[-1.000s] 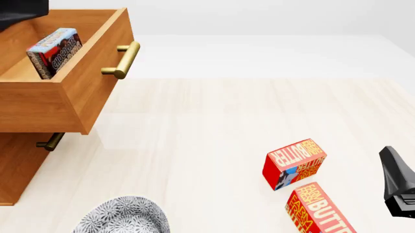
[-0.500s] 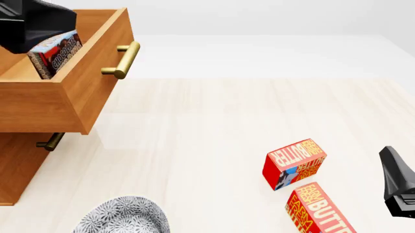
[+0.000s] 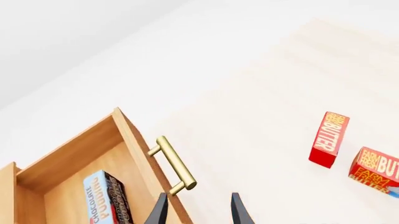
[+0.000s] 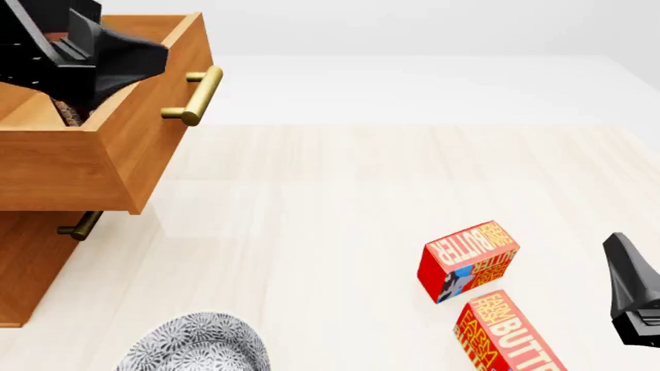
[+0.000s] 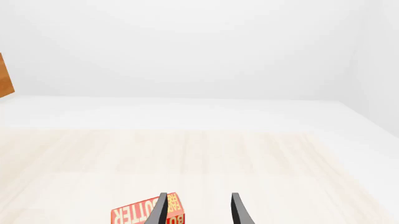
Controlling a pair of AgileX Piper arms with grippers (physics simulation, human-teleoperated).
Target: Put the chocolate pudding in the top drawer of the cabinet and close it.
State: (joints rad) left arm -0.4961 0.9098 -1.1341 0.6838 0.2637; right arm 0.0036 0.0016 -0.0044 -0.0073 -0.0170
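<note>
Left arm's hand [image 4: 88, 54] shows up matte black, blocky and faceted, with a wedge-shaped housing tapering to one side and stepped ridges on its upper face. Over on the right, the right hand [image 4: 634, 297] is the same flat black, an angular slab with a lighter grey slot near its lower end. From the wrist cameras, each hand's fingers [image 3: 159, 212] [image 5: 160, 210] are thin dark-grey blades, narrowing to points.
</note>
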